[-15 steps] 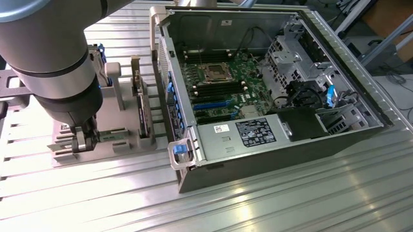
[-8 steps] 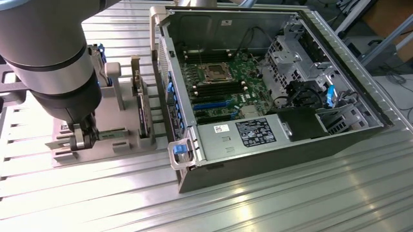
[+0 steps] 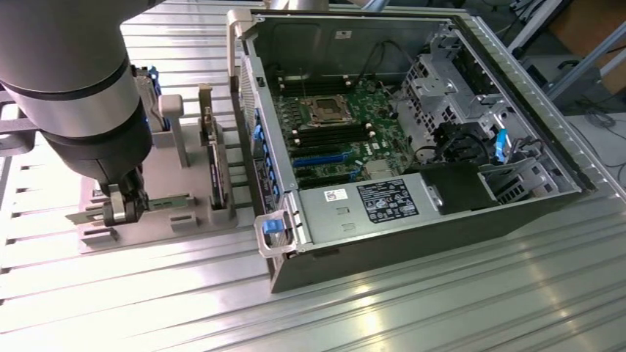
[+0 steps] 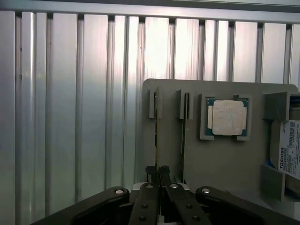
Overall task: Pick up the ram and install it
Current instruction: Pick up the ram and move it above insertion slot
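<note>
The pick-up step is in hand: the gripper (image 4: pixel 158 172) is above the gray holder (image 4: pixel 220 164) with its fingertips pressed almost together, pinching the thin upper edge of the ram (image 4: pixel 157 136). The ram is on edge above its slot, already lifted, its far end clear of the slot's two end posts. Its long axis runs straight out ahead of the gripper, parallel to the ridges of the worktop (image 4: pixel 70 117) and to a second stick (image 4: pixel 185 136) just beside the gripper, so the fingers close across its thin faces. The CPU (image 4: pixel 228 117) lies farther off on that same side. By my reading, freeing the ram called for a straight, untwisted pull out of the slot. The open computer case (image 3: pixel 411 147) is well apart from the gripper, beyond the holder.
</note>
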`<state>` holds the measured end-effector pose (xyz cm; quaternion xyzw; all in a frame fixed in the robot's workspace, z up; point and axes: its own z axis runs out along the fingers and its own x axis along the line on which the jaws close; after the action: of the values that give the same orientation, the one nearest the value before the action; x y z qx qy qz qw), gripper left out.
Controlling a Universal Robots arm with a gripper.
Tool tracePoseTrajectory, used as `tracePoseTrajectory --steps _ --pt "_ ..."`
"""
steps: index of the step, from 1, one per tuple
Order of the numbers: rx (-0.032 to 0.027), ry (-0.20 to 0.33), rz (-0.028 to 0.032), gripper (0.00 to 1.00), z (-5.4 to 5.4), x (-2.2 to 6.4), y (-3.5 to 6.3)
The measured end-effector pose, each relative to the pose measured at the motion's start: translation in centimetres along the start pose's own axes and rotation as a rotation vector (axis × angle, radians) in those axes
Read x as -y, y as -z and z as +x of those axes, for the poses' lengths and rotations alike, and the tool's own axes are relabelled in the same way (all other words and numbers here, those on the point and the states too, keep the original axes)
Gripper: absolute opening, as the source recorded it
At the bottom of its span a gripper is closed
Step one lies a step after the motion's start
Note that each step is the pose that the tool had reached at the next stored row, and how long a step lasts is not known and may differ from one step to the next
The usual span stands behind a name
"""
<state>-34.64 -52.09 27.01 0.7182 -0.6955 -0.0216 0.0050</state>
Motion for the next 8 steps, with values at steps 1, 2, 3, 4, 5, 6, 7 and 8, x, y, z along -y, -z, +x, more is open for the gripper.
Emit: tracePoseTrajectory --steps 1,2,3,4,5,6,7,8 --pt "0.0001 0.000 0.0000 0.12 0.0 -0.01 0.19" --pt "0.0000 0.000 0.0000 0.12 0.0 -0.01 0.36" --pt "0.0001 0.000 0.0001 0.12 0.0 -0.02 0.49" --pt "0.0002 0.000 0.0000 0.12 0.0 -0.03 0.63" --pt "0.0000 0.000 0.0001 0.12 0.0 -0.03 0.79" --pt "0.0000 0.000 0.0000 0.12 0.0 -0.04 0.99" --pt "0.0001 0.000 0.0000 0.12 0.0 -0.04 1.12" --pt "0.0001 0.000 0.0000 0.12 0.0 -0.05 1.28"
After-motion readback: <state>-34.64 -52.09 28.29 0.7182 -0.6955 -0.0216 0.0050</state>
